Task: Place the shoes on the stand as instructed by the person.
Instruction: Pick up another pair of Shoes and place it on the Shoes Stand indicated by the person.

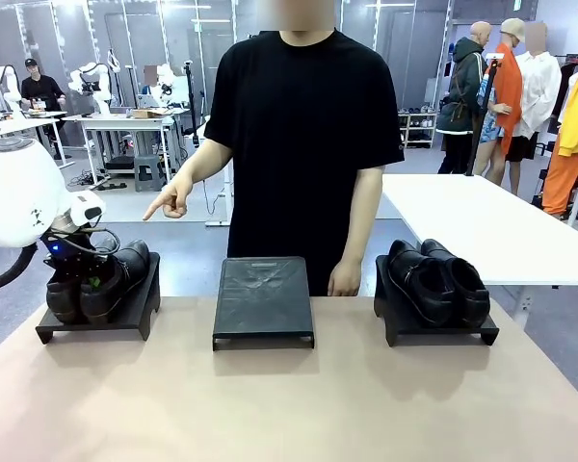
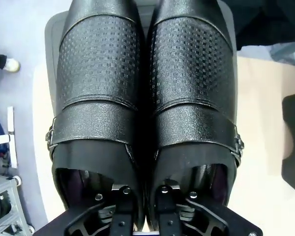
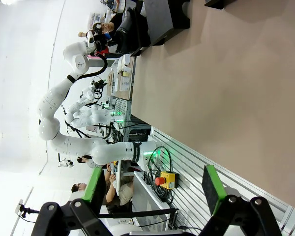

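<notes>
Looking across from the front: left gripper (image 1: pixel 80 272) down among the left pair of shoes (image 1: pixel 101 279), on the black stand (image 1: pixel 101 318) near the bench's left edge; finger spread hidden here by the shoes and cable. Middle stand (image 1: pixel 263 300) at the far edge, bare-topped. Right pair of shoes (image 1: pixel 439 279) sitting on the right stand (image 1: pixel 433 327) toward the far right corner, well apart from the left gripper. Person (image 1: pixel 303 144) behind the far edge, one hand (image 1: pixel 171 200) pointing a finger down toward the left stand, other hand (image 1: pixel 344 279) hanging just beside the middle stand.

From the left wrist: fingers (image 2: pixel 123 206) nearly together, one dipped into each shoe's opening, pinching the two adjoining inner walls of the left pair of shoes (image 2: pixel 147 98); toes pointing away, side by side, touching.

From the right wrist: right gripper (image 3: pixel 155 189) spread wide, green pads (image 3: pixel 212 189) well apart, nothing between them, hanging off the bench's near side; bench surface (image 3: pixel 226 88) running away toward the stands at the far end.
</notes>
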You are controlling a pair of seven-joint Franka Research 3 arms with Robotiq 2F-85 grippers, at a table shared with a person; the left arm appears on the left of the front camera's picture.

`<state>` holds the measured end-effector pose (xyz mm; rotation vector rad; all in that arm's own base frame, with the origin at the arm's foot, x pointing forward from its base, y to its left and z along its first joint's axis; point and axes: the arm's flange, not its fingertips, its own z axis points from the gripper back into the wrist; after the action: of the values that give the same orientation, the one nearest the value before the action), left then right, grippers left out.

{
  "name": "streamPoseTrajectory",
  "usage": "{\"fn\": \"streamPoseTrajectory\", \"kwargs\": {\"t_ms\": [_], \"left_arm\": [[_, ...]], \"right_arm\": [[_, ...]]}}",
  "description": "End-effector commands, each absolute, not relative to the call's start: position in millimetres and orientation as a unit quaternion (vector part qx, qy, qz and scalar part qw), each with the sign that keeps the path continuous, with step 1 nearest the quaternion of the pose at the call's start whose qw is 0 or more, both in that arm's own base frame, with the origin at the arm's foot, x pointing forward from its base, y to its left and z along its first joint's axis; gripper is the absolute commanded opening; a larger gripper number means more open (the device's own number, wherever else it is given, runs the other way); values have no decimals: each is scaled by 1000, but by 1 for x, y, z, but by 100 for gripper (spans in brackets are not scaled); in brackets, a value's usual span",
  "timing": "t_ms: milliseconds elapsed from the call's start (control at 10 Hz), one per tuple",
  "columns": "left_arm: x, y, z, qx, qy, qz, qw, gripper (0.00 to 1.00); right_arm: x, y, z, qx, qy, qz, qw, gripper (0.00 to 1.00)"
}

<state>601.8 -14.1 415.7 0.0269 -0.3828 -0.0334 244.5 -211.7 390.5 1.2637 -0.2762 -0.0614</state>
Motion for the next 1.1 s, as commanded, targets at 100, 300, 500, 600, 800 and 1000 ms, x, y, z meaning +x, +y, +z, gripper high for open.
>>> {"fn": "streamPoseTrajectory", "kwargs": {"t_ms": [100, 300, 500, 600, 800, 1000], "left_arm": [[608, -12, 417, 13, -200, -11, 980, 40], [604, -8, 419, 16, -201, -7, 980, 67], [599, -8, 422, 17, -204, -5, 979, 93], [597, -8, 424, 19, -204, -4, 979, 100], [590, -12, 429, 16, -206, -9, 978, 100], [582, -16, 432, 15, -211, -13, 977, 100]], "right_arm": [[242, -213, 391, 588, -132, -17, 798, 100], [242, -213, 391, 588, -132, -17, 798, 100], [242, -213, 391, 588, -132, -17, 798, 100], [242, -213, 391, 588, -132, -17, 798, 100], [242, -213, 391, 588, -132, -17, 798, 100], [242, -213, 391, 588, -132, -17, 798, 100]]}}
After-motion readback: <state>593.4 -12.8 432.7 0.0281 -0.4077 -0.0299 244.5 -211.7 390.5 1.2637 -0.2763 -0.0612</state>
